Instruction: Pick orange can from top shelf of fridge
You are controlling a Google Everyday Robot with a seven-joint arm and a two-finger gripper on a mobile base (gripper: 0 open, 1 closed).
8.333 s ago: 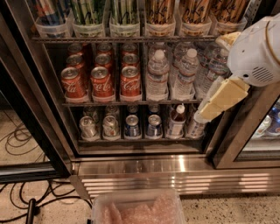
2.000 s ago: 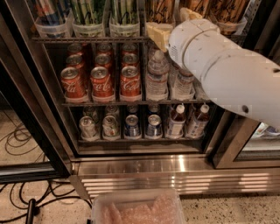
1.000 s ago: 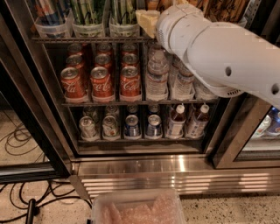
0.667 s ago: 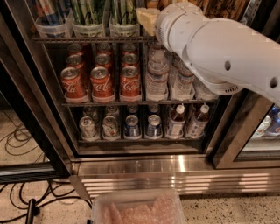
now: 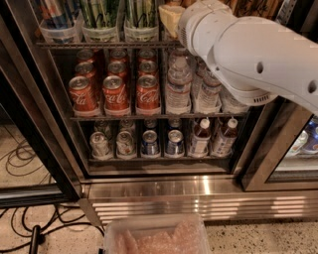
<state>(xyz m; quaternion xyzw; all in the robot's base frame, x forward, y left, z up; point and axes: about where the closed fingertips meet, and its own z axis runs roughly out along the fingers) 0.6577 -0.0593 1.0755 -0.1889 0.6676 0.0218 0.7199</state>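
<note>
End effector (image 5: 170,21) at top shelf (image 5: 99,44) near coppery, dark-scrawled orange can (image 5: 251,7).

Speckled floor (image 5: 258,238): black cables (image 5: 34,238) at its left edge, clear plastic tub (image 5: 156,235) at near edge; gripper (image 5: 171,19) up at top shelf (image 5: 99,44).

The fridge (image 5: 164,198) has dark frames and a ribbed steel base; its top shelf (image 5: 99,45), a dark wire rack, carries the orange can (image 5: 251,7) upright at far right; the gripper (image 5: 170,20) is at this shelf

My gripper (image 5: 170,20), top center, sits mostly behind my arm (image 5: 248,54), which also hides the top shelf's (image 5: 99,45) right side (orange can too).
</note>
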